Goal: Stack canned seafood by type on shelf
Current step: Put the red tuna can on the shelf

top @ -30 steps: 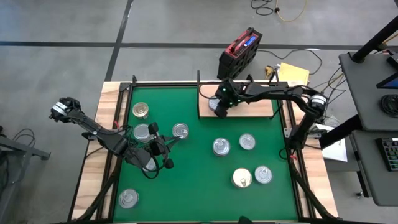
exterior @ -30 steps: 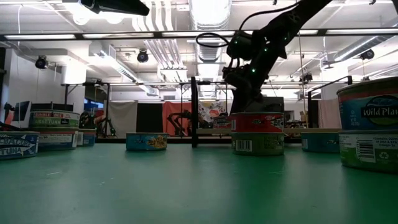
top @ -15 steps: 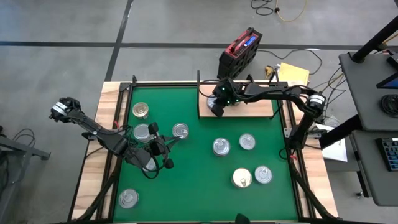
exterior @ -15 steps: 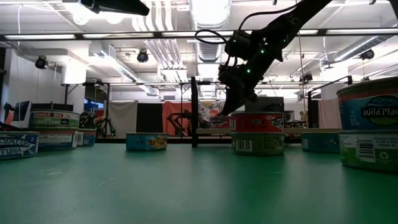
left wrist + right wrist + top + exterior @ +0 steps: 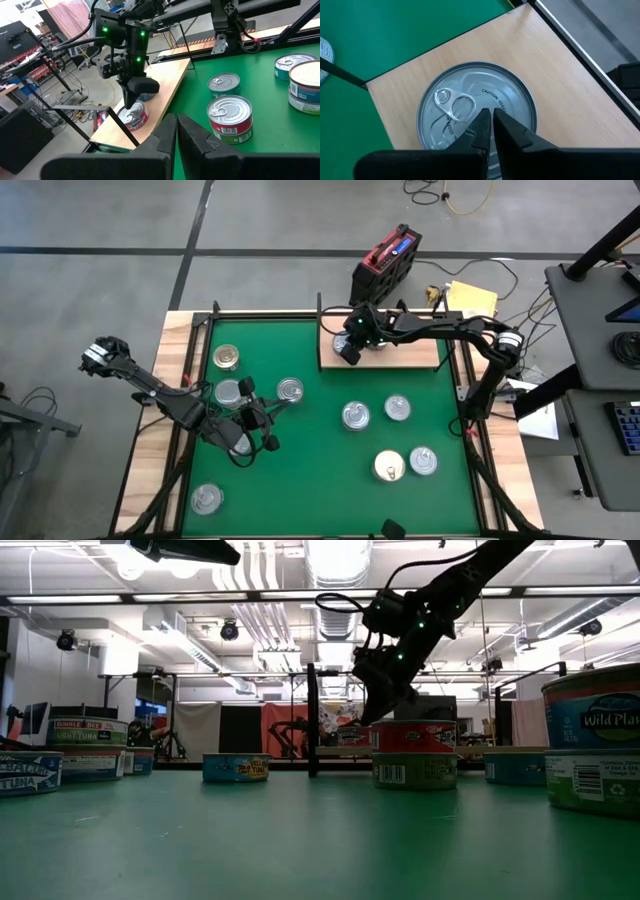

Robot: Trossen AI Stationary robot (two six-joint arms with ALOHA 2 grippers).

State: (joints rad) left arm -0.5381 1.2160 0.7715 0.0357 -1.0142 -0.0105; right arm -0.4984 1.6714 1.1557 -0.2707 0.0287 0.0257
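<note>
The shelf (image 5: 400,355), a pale wooden board, lies at the far edge of the green mat (image 5: 320,480). A silver-lidded, red-sided can (image 5: 465,90) stands on the shelf's left end. My right gripper (image 5: 489,114) is shut and slants down over that lid; the left wrist view also shows this gripper (image 5: 131,102) above the can (image 5: 135,119). Several more cans stand on the mat, among them one (image 5: 290,389) left of the middle and one (image 5: 355,415) near the middle. My left gripper (image 5: 270,412) hangs shut above the mat's left half, pointing at the shelf. My right gripper has its shut fingertips (image 5: 482,120) right over the lid of the can on the shelf, near the pull tab (image 5: 452,102). It comes slanting down from the right. I cannot tell whether the tips touch the lid. The can stands upright on the board.
A dark upright post (image 5: 312,720) stands at the shelf's left end. A two-can stack (image 5: 413,753) shows in the low view. A red and black case (image 5: 385,265) lies beyond the far edge. Loose cans sit at the mat's left (image 5: 227,357) and near right (image 5: 424,460).
My right gripper has tipped from pointing nearly straight down to a slant. Its fingertips have swung a little toward the far edge over the can on the shelf. It has stayed shut.
</note>
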